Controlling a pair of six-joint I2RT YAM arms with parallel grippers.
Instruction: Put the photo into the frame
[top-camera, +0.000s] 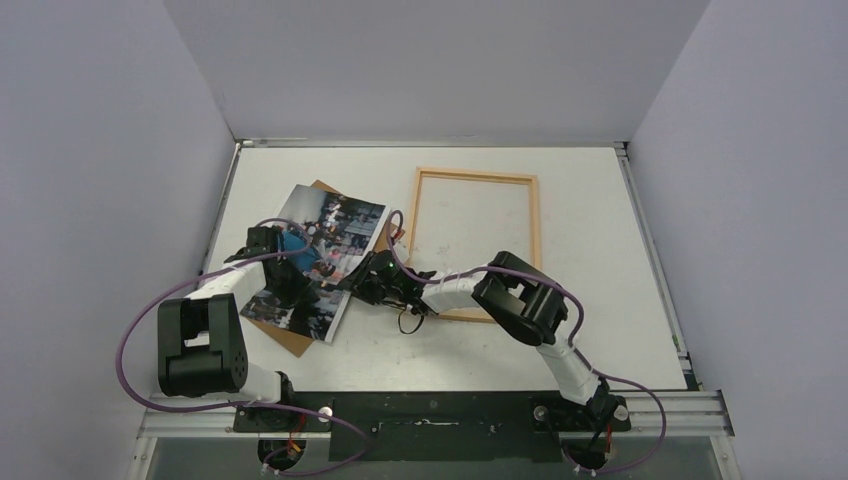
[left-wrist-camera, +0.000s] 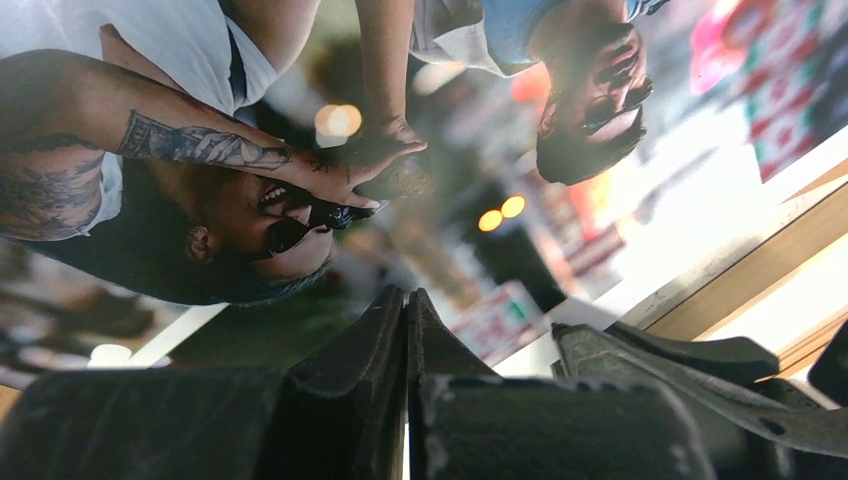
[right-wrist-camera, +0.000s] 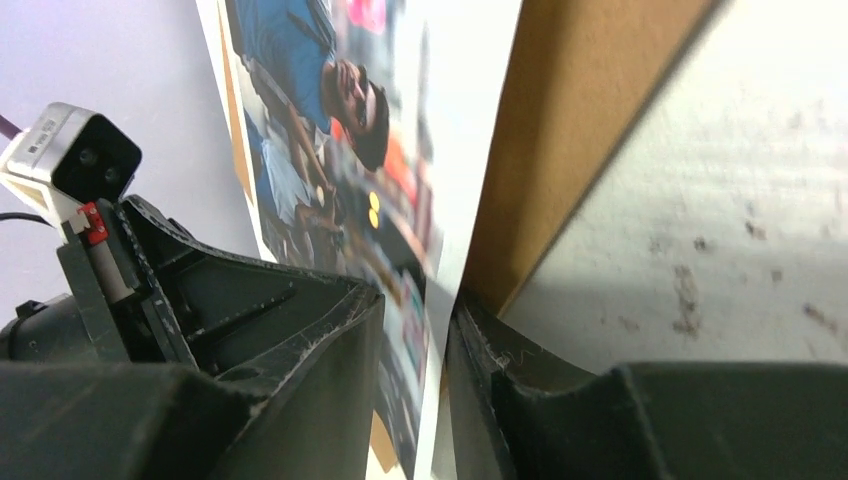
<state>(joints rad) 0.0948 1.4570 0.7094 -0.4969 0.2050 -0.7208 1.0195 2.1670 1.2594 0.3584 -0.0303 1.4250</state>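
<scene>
Well, on the white table (top-camera: 600, 330) the light-wood frame (top-camera: 476, 175) lies flat with nothing in it. Just left of it the brown backing board (top-camera: 290, 338) carries the photo (top-camera: 335, 225), askew. Farther left of the frame, the left gripper (top-camera: 283, 283) presses its shut fingers onto the print's face. The right gripper (right-wrist-camera: 418, 300) straddles the photo's frame-side edge with a narrow gap; whether it bites I cannot tell. Thin, glossy, floppy paper, I'd say: it will slip and crease, so take the white border.
</scene>
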